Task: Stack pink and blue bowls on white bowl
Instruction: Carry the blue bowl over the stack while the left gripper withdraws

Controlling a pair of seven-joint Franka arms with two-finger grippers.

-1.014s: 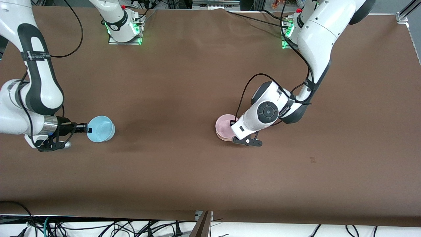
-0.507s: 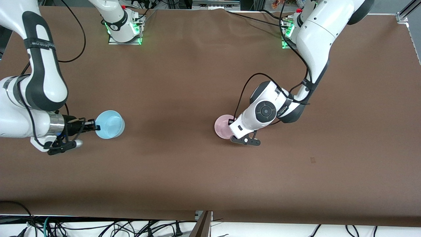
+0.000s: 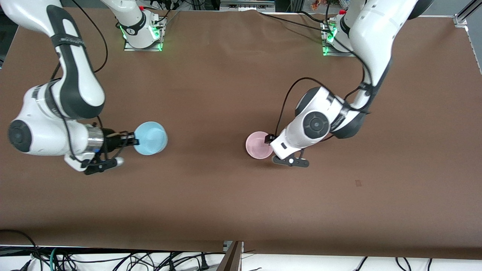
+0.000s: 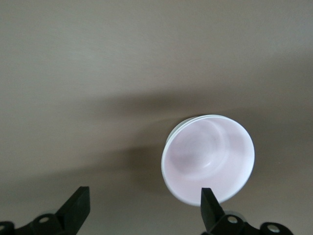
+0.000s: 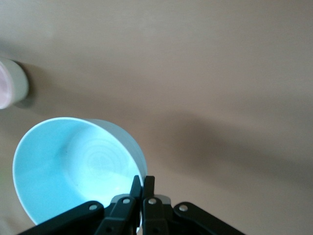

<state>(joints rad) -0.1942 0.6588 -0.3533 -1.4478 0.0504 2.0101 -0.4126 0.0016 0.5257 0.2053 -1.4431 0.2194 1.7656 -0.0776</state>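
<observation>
The right gripper [image 3: 131, 141] pinches the blue bowl [image 3: 150, 138] by one rim edge, up over the table's [image 3: 226, 94] right-arm end. Held so thinly, it could pivot or slip, or land tilted on the stack. The pink bowl [image 3: 259, 145] sits nested in the white bowl [image 5: 18, 84] mid-table, at three o'clock from the blue one. The left gripper [image 4: 142, 215], fingers spread, hangs just beside the stack and could knock it. Brown cloth covers the table; cables [image 3: 113, 259] trail along the near edge.
</observation>
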